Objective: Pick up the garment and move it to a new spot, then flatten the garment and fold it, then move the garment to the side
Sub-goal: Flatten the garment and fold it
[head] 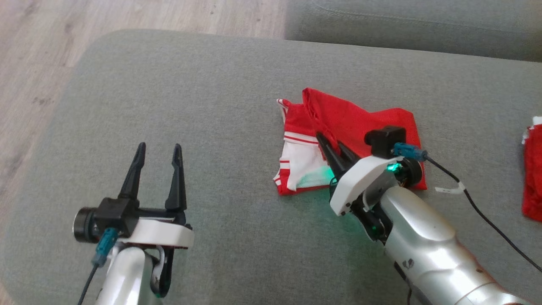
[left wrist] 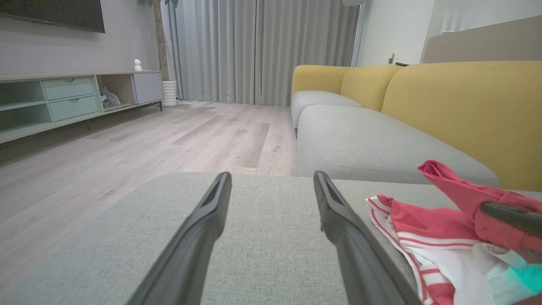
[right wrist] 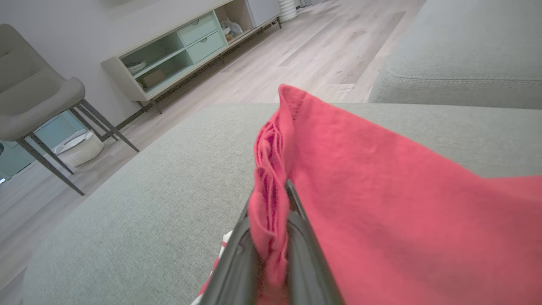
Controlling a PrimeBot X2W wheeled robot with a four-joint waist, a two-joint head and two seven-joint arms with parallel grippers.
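Observation:
A red and white garment (head: 351,123) lies partly folded on the grey ottoman (head: 211,84), right of centre. My right gripper (head: 328,142) is shut on a bunched red fold of the garment (right wrist: 381,203), lifting that edge off the white striped part; the pinched cloth stands between its fingers (right wrist: 237,250). My left gripper (head: 159,150) hovers open over bare cushion to the left, well apart from the cloth. In the left wrist view the garment (left wrist: 427,224) lies to the right of the spread fingers (left wrist: 203,228), with a dark right fingertip (left wrist: 512,216) in the red fold.
Another red cloth (head: 533,178) lies at the ottoman's right edge. A black cable (head: 487,212) trails from the right wrist. A grey and yellow sofa (left wrist: 381,140) stands beyond, wooden floor (head: 34,63) to the left, with a sideboard (right wrist: 178,55) and a chair (right wrist: 38,101).

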